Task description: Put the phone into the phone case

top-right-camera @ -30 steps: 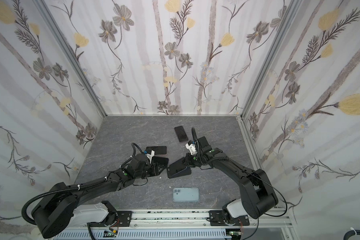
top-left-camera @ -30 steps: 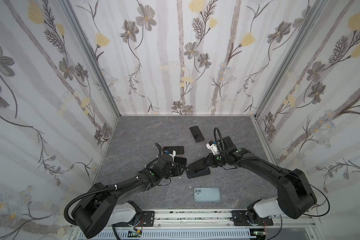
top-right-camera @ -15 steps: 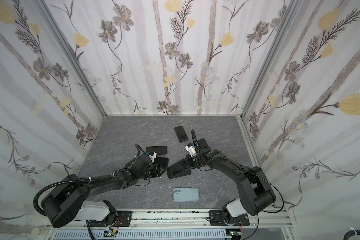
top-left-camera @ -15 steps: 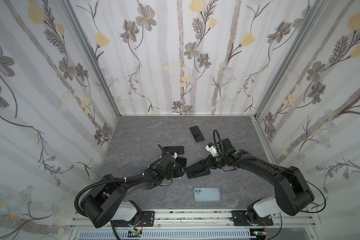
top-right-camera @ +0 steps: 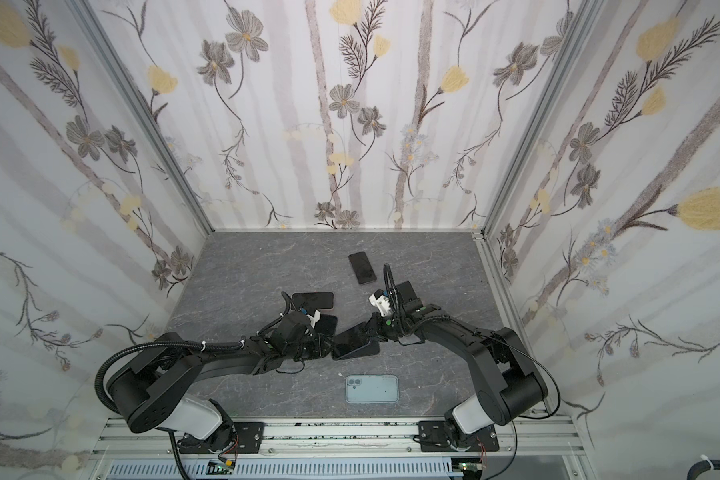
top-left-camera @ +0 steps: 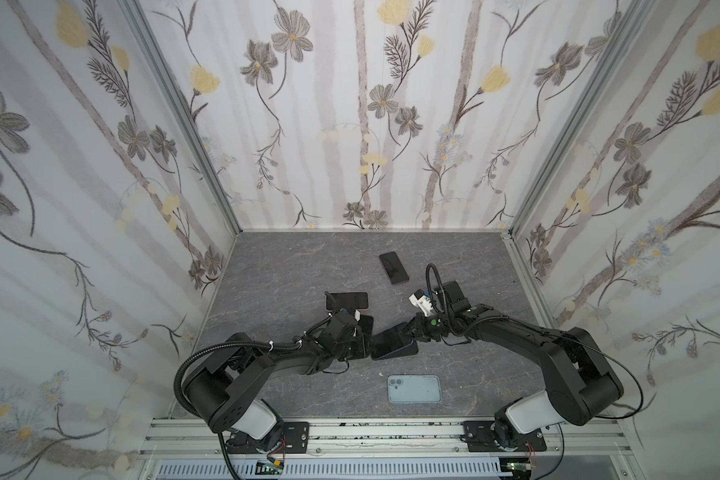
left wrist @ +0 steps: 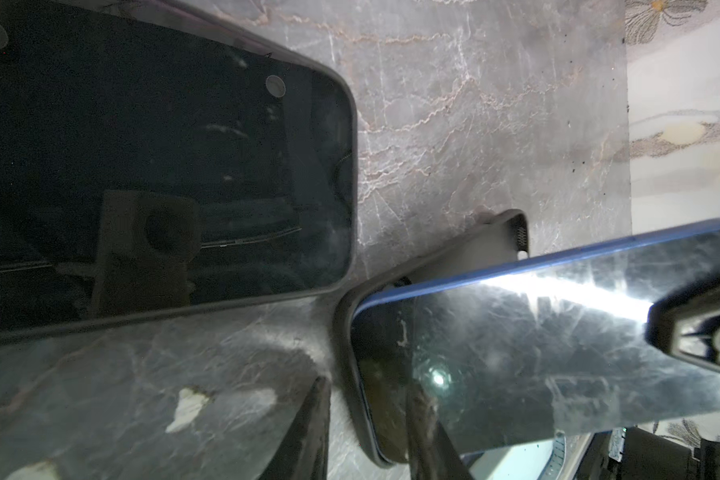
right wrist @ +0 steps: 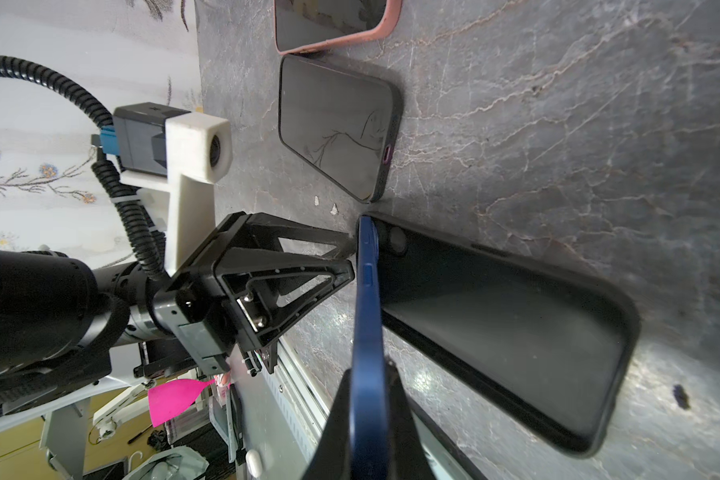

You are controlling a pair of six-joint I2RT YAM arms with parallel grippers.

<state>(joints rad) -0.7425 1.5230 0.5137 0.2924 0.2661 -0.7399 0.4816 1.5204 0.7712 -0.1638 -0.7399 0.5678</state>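
Note:
A black phone case [top-left-camera: 406, 354] [right wrist: 495, 332] lies open side up at the table's middle. The blue phone [top-left-camera: 390, 338] [right wrist: 366, 299] is tilted, one end down in the case and the other raised. My right gripper [top-left-camera: 412, 331] [right wrist: 368, 370] is shut on the phone's raised end. My left gripper [top-left-camera: 366, 347] [left wrist: 368, 386] sits at the opposite end of the case [left wrist: 346, 332]. Its jaws straddle the case's end wall and the phone's [left wrist: 558, 374] corner. A gap shows between one finger and the wall.
A pale blue phone [top-left-camera: 413, 388] lies face down near the front edge. A black phone [top-left-camera: 393, 268] lies at the back. A phone in a pink case [top-left-camera: 347, 300] and a black-cased phone [right wrist: 337, 124] lie just behind my left gripper. Walls enclose three sides.
My left gripper has slid right up to the end of the case, and its arm has folded lower. The right gripper and the tilted phone have barely moved.

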